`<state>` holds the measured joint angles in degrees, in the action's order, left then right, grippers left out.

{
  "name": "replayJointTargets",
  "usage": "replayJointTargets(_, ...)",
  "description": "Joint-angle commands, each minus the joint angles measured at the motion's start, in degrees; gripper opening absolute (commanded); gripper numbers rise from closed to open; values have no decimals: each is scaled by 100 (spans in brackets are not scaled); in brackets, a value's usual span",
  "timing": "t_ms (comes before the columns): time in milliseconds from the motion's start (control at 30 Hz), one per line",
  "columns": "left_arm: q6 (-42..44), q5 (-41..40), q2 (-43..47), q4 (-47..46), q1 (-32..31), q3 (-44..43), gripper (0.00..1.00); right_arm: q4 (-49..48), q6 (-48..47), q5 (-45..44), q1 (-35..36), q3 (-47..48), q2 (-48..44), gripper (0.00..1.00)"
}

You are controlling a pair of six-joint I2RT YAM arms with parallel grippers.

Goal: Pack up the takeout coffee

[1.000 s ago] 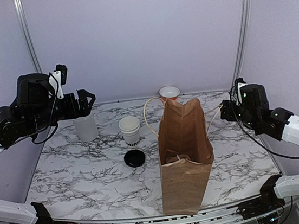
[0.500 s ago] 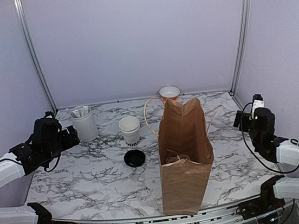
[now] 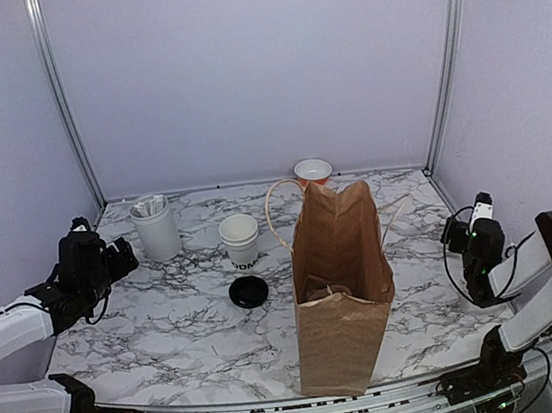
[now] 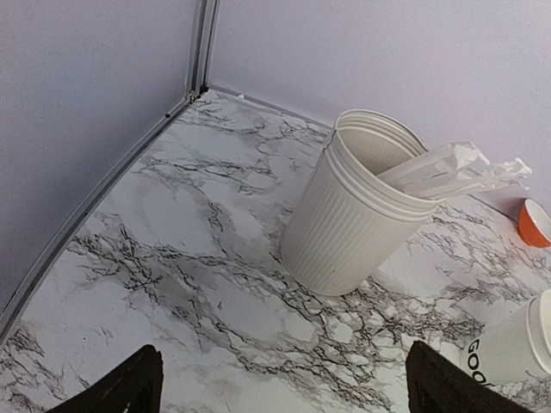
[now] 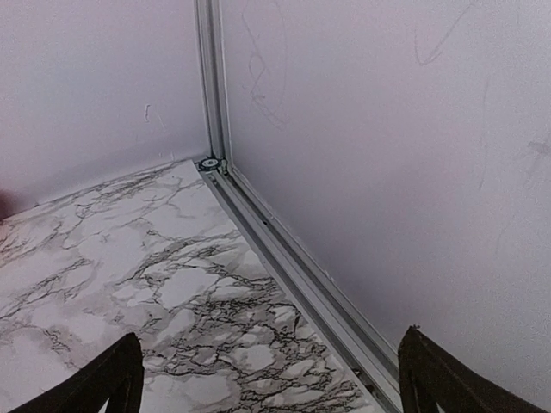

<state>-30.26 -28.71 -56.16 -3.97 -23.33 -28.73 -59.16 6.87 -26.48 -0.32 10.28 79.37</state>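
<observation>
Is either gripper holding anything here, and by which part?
Nothing is held: the left gripper and right gripper are both open and empty; the cup stands free on the table.

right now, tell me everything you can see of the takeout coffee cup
The coffee cup is a small white paper cup with black lettering low on its side. It stands upright on the marble table, to the left of the brown paper bag. Its top is open: its round black lid lies flat on the table close in front of it. Nothing but the table is seen touching the cup.
</observation>
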Motion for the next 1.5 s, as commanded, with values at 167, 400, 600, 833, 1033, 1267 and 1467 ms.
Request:
replayJointTargets(167,624,-237,-312,-879,515,240,99,-1512,-870,1600,9,340,1055,100)
replayJointTargets(400,1013,-919,-780,-1253,798,272,99,-1946,-1038,1508,161,226,1213,100)
replayJointTargets(600,1180,-1573,-931,-1913,1069,444,99,-1884,-1064,1550,164,259,1212,100)
replayJointTargets(833,1353,-1939,-1306,-3335,1350,1075,99,-1880,-1061,1549,167,261,1212,100)
replayJointTargets(1033,1627,-1987,-1810,-4733,1445,1401,99,-1880,-1065,1555,164,257,1217,100)
replayJointTargets(1267,2144,-1985,-2264,-6800,1582,1892,99,-1880,-1058,1550,164,261,1213,100)
replayJointTargets(1467,2356,-1386,-2565,-7523,1645,2135,99,-1883,-1065,1549,165,256,1218,100)
